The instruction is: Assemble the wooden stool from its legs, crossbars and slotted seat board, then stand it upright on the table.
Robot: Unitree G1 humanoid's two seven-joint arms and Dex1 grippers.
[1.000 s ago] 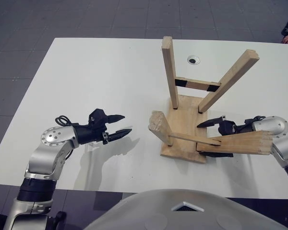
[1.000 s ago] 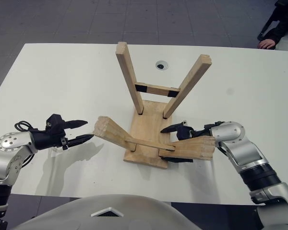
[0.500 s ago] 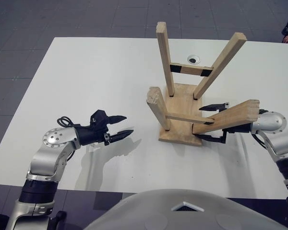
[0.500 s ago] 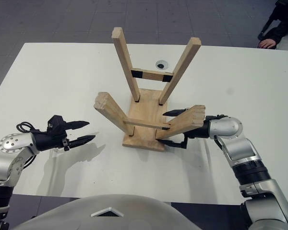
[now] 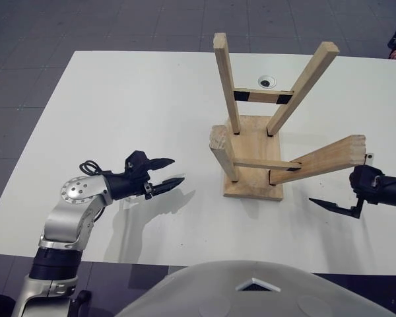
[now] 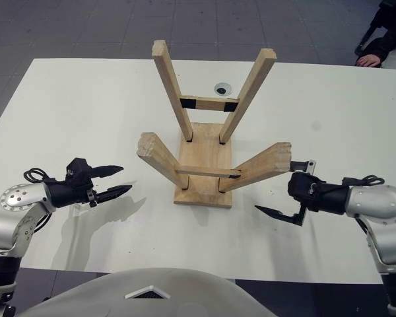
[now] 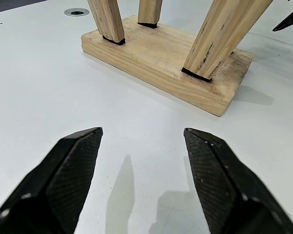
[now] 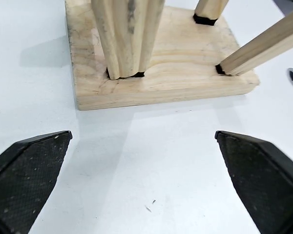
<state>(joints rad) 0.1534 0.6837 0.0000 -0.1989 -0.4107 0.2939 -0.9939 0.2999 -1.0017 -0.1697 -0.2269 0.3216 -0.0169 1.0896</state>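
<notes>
The wooden stool stands upside down in mid-table, its seat board (image 5: 252,142) flat on the white table (image 5: 132,99). Two far legs (image 5: 226,79) rise steeply, joined by a crossbar (image 5: 263,96). Two near legs (image 5: 323,158) splay outward from the board, linked by a thinner crossbar (image 5: 264,164). My left gripper (image 5: 177,170) is open, low over the table to the stool's left, well apart from it. My right gripper (image 6: 274,187) is open just right of the near right leg, holding nothing. The board's edge lies ahead of both grippers in the wrist views (image 7: 161,58) (image 8: 176,73).
A round cable hole (image 5: 266,82) sits in the table behind the stool. Bare table surface stretches wide on the left and along the front edge (image 5: 185,254).
My right gripper let go of the near right leg and drew back to the right. The whole stool slid back, away from me. The left arm stayed put.
</notes>
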